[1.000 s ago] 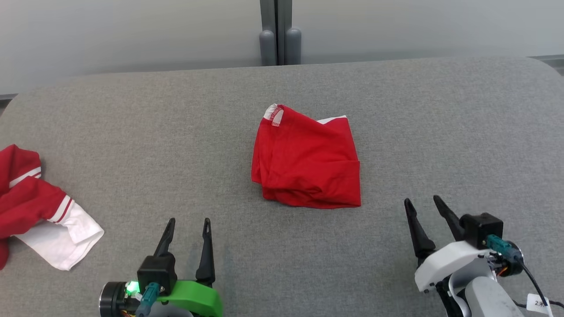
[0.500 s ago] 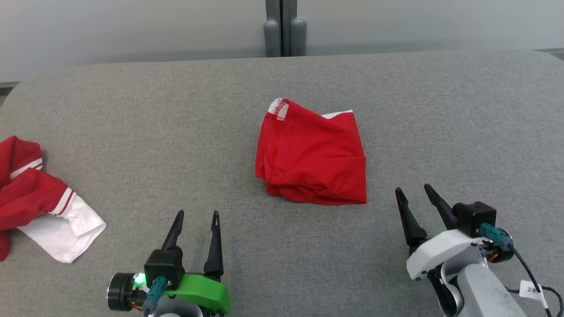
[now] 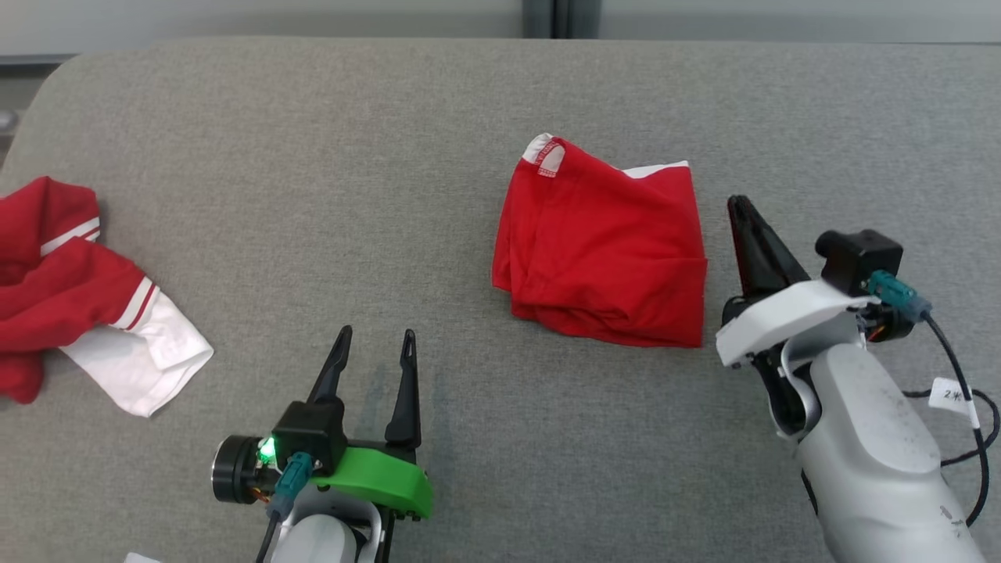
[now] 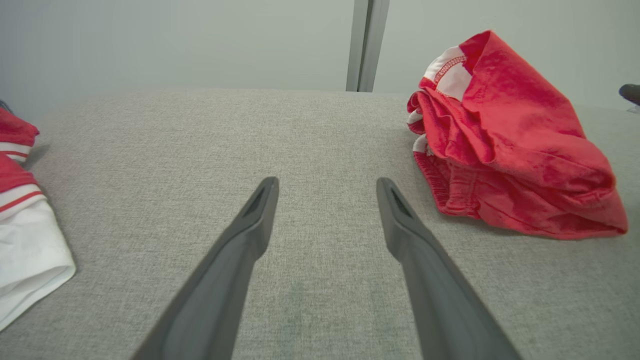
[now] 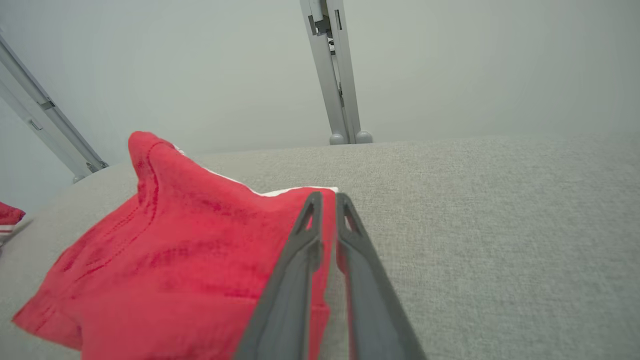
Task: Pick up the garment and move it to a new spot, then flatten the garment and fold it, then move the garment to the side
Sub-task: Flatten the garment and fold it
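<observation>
- garment, red, folded into a compact packet with white trim at its far edge. It lies flat on the grey table, a little right of centre, not lifted. You see it higher and further right in the head view than a second ago, but the whole picture has shifted with it, so that is the camera's move. Its folds are unchanged.
- right gripper: this is what has changed. A second ago it stood spread near the table's front, well short of the cloth. Now its two fingers are pressed almost together and lie just beside the garment's right edge. In the right wrist view, red cloth shows through the thin slit between them, but you cannot tell whether any fold is caught.
- left gripper: spread wide as before, low at the front, well apart from the garment, holding nothing.
- second garment, red and white, crumpled at the table's left: not touched.
- Reading for the task: folding looks done, and moving the packet aside remains. Closed fingers at the edge suit a sideways push or a slip under the packet. If you meant a pinch, check it before lifting, as the folds may come undone.
</observation>
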Robot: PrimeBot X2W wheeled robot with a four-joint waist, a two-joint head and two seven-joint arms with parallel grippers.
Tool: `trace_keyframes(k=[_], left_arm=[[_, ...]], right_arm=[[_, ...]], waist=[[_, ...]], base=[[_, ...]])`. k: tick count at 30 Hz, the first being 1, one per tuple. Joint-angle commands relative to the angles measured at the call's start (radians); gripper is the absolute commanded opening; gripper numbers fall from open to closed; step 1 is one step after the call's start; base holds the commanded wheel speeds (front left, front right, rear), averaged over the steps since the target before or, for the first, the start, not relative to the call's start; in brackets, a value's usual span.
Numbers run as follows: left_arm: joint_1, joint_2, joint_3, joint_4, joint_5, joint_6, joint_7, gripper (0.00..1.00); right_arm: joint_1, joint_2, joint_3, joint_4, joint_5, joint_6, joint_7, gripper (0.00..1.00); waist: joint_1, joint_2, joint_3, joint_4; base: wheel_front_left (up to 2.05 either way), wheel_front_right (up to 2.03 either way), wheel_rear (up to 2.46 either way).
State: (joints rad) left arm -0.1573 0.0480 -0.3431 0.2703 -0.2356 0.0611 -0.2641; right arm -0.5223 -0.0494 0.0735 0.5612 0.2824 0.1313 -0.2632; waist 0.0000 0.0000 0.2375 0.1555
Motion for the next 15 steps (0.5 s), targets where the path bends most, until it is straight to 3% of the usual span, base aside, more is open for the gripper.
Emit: trace_keyframes(k=[1,15], left_arm=[[-0.023,0.005,-0.006,-0.003,-0.006,0.005,0.0,1.0],[-0.067,0.005,-0.105,-0.02,-0.083,0.021,0.0,1.0]], right_arm=[[-0.023,-0.004,-0.011,0.01,0.004,-0.001,-0.002,0.0],[-0.122,-0.004,-0.1,0.078,-0.101,-0.001,-0.002,0.0]], waist=[[0.0,0.0,0.052,0.054],[0.0,0.0,0.145,0.214]], base=[[0.0,0.0,0.0],[0.0,0.0,0.0]])
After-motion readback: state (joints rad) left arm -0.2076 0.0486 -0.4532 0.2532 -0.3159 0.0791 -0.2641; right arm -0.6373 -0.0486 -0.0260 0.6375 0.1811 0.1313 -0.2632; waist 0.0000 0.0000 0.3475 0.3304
